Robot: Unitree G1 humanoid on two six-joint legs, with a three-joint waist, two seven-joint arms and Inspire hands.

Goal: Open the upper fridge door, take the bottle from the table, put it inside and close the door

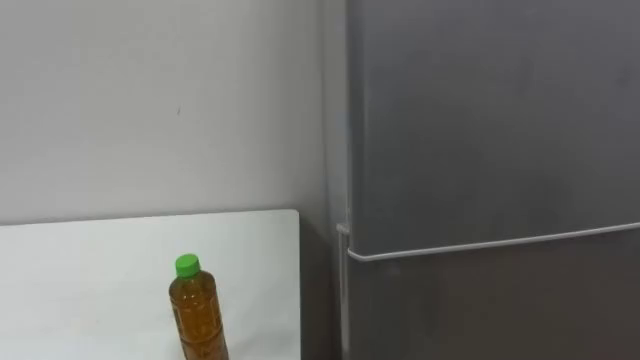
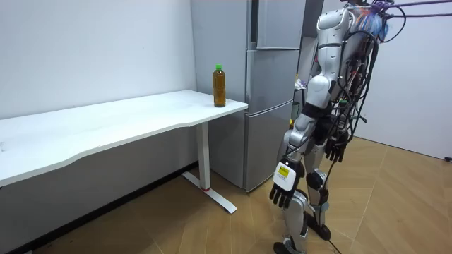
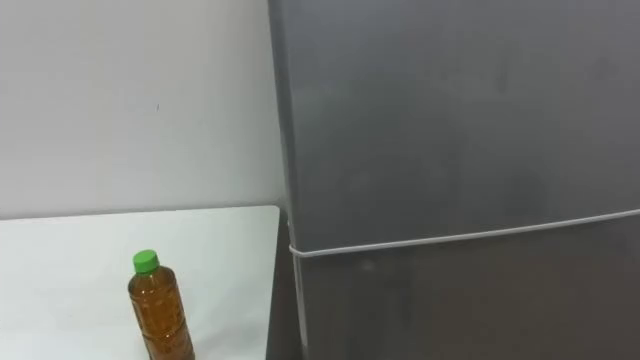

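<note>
On the desk (image 1: 100,250) corner beside the closed fridge (image 1: 490,130) the bottle (image 1: 198,315) stands ungrasped, my left hand (image 2: 283,187) and right hand (image 2: 336,151) hanging slack and empty: reaching comes next.

bottle (image 1: 197,315), at 7 o'clock: no print can be read.
fridge (image 1: 490,150), at 3 o'clock: no readable text or sign.

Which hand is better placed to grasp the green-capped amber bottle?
Probably left. The green-capped amber bottle stands on the white table, left of the grey fridge; the left hand hangs on that side.
</note>
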